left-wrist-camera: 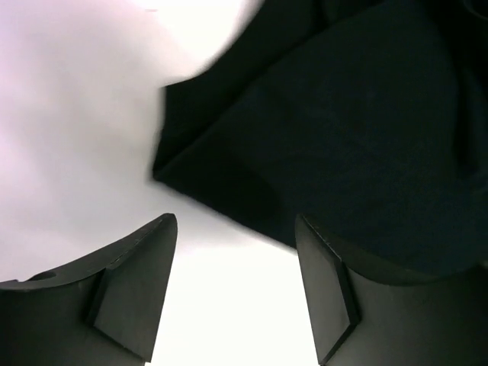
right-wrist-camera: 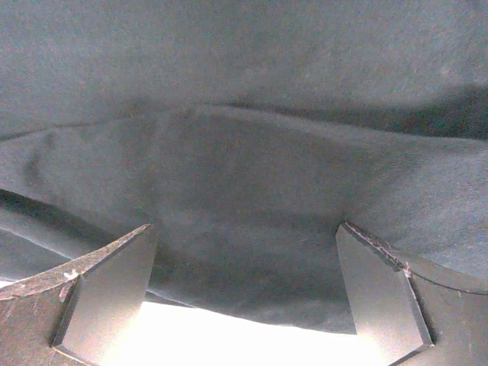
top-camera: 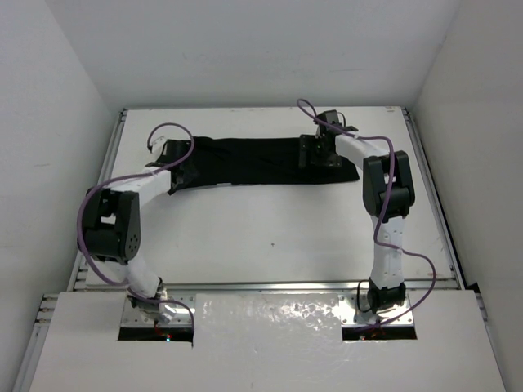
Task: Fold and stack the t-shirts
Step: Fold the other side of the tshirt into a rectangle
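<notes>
Nothing gripped at the t-shirt (top-camera: 261,161)
We see left gripper (left-wrist-camera: 235,223) and right gripper (right-wrist-camera: 248,238) gaping, both empty (upper frame); pinching one layer only could spoil our fold.

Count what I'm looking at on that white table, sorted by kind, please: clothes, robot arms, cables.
Black t-shirt: 1
Robot arms: 2, the left arm and the right arm
Purple cables: 2, the left cable and the right cable
Total: 5
</notes>
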Robot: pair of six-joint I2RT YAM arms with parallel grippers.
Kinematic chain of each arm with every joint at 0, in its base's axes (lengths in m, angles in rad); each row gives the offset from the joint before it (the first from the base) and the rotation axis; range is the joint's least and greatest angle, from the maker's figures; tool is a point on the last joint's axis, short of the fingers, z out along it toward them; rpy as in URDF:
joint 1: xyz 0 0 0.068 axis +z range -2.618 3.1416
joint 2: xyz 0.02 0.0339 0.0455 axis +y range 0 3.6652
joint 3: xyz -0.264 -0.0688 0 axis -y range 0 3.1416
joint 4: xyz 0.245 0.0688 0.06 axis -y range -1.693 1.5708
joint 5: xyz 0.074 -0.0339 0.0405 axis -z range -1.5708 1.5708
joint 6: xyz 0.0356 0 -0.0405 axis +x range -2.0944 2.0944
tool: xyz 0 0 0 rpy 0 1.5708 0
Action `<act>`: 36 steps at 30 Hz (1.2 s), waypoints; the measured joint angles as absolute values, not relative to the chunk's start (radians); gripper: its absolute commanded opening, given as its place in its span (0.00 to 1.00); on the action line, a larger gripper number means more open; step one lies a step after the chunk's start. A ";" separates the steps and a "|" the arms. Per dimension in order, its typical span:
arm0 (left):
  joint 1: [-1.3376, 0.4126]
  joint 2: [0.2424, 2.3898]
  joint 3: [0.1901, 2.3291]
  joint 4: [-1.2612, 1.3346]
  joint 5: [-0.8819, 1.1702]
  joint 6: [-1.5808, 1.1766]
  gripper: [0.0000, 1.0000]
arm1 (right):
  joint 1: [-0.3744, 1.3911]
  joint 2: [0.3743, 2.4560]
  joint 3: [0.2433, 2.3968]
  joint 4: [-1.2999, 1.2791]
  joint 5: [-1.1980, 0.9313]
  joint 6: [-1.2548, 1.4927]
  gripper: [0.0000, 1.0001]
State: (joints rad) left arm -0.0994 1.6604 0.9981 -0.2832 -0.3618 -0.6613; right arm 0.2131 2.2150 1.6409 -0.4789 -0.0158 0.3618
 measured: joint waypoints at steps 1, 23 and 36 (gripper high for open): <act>-0.096 1.686 1.003 -0.258 -0.348 -0.655 0.61 | 0.213 2.213 1.634 -0.474 -0.018 0.362 0.99; 0.051 1.695 0.999 -0.231 -0.310 -0.672 0.43 | 0.177 2.274 1.736 -0.571 -0.036 0.385 0.99; 0.065 1.826 0.993 -0.023 -0.020 -0.593 0.34 | 0.178 2.242 1.685 -0.562 -0.061 0.365 0.99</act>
State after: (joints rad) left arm 0.0654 1.8263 0.9932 -0.0235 -0.0204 -0.5926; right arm 0.1780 2.2421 1.6852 -0.5617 -0.0608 0.3649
